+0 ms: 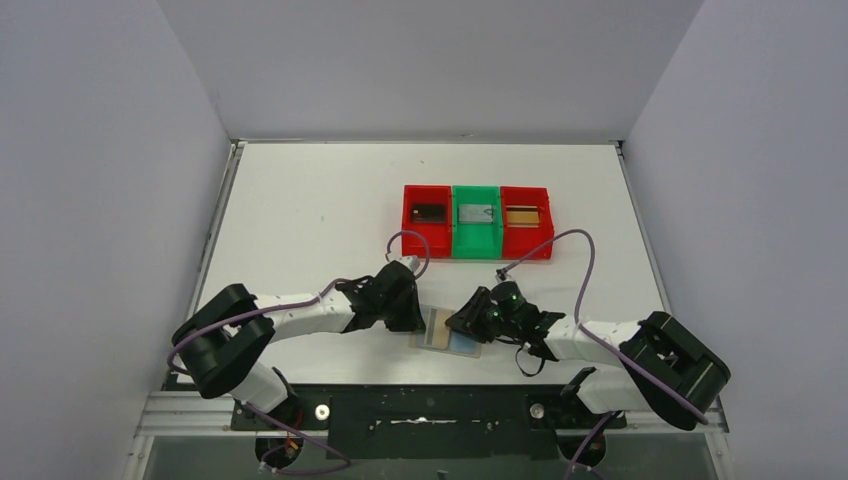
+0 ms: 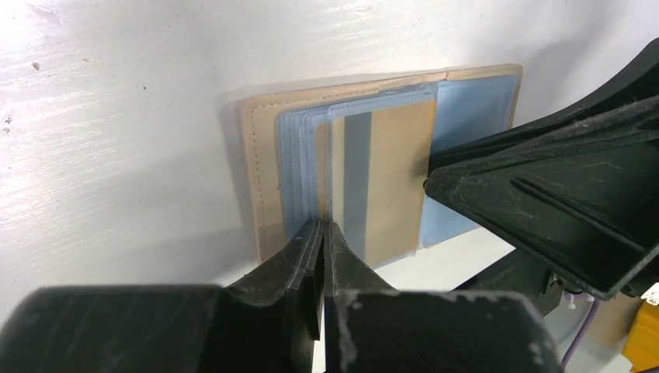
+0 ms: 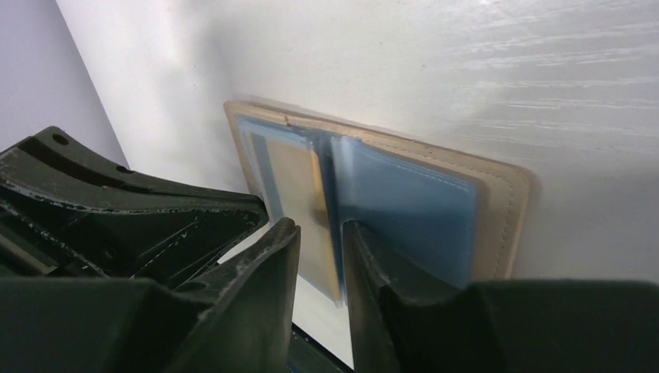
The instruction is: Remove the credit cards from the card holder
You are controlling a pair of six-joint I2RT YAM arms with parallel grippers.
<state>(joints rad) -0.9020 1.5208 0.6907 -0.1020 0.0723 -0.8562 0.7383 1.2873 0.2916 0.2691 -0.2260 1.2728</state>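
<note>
The card holder (image 2: 256,155) is laid open on the table (image 1: 300,220), at 3 o'clock of the left gripper (image 2: 322,230). Its fingers are pressed together at the near edge of the clear sleeves (image 2: 299,155); whether one is pinched cannot be told. A tan, grey-striped credit card (image 2: 388,179) is seen in the top sleeve. The right gripper (image 3: 321,233) is held slightly parted, a lifted sleeve standing in the gap. Only the top view shows the trays (image 1: 410,245), at 12 o'clock of the holder.

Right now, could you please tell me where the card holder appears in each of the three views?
Top external: card holder low centre, between left gripper and right gripper.
Left wrist: card holder fills mid-frame, beyond the fingers.
Right wrist: card holder centre, beyond the fingers.
Shared landmark: the tan striped card inside it.
</note>
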